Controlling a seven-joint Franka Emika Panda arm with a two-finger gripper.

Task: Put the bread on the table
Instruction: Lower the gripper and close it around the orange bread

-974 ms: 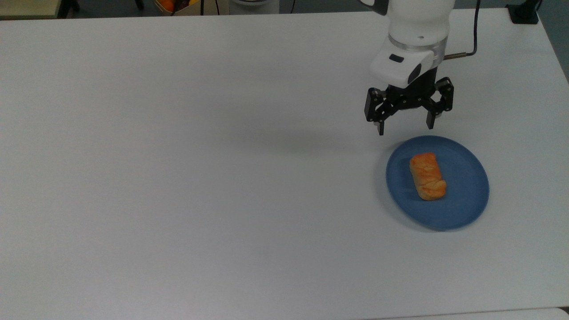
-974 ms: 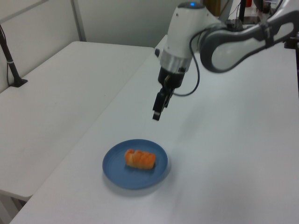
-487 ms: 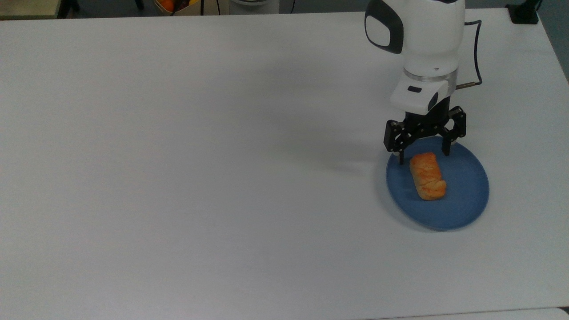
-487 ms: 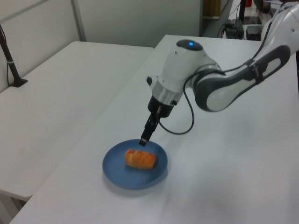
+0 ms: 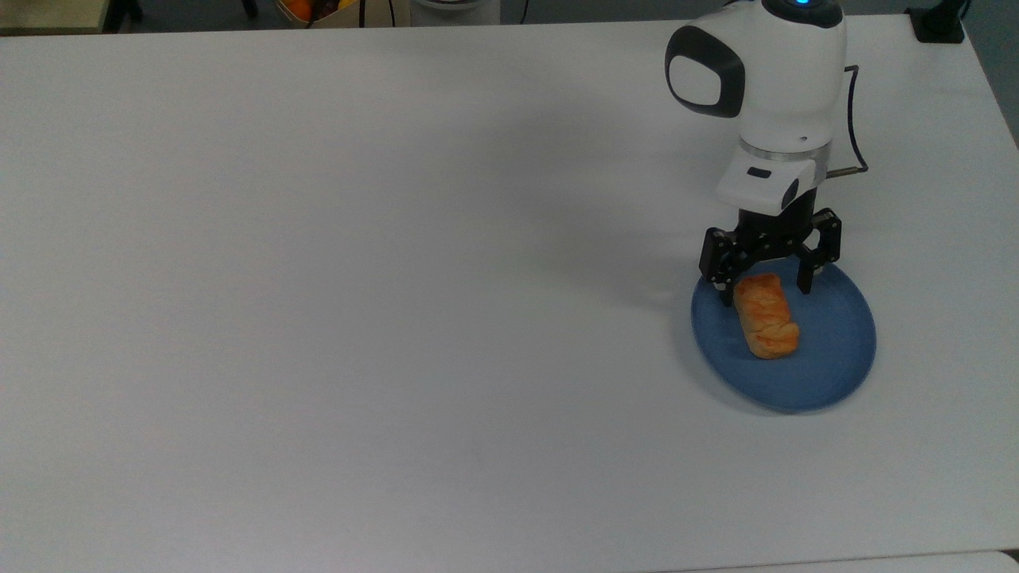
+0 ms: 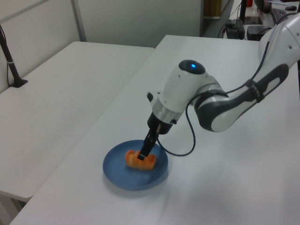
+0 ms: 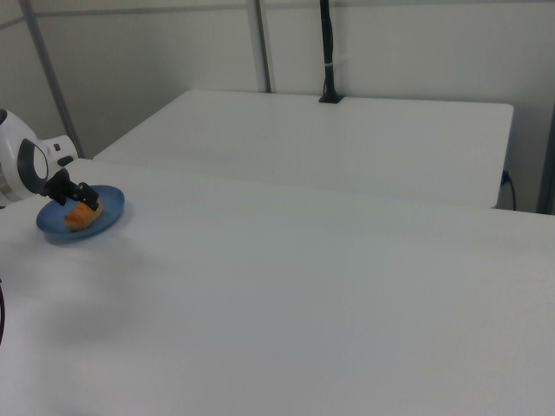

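Now we see the small golden-orange braided bread roll (image 5: pixel 766 315) lying on the round blue plate (image 5: pixel 836 350), near the top view's right edge of the plain white counter (image 5: pixel 358 278). Our black two-finger end effector (image 5: pixel 767 293) straddles its end nearer the arm, fingers apart (not clamped).

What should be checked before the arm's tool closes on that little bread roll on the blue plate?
1. Tool open: ok, its fingers are spread apart.
2. Fingers on both sides of the bread: ok, they straddle its end nearer the arm in the top view.
3. Tool low enough to grip: cannot tell; in the left view a finger reaches down to the bread.
4. Bread lying flat on the blue plate: ok.
5. Bare table for setting it down: ok, a wide stretch on the top view's left.
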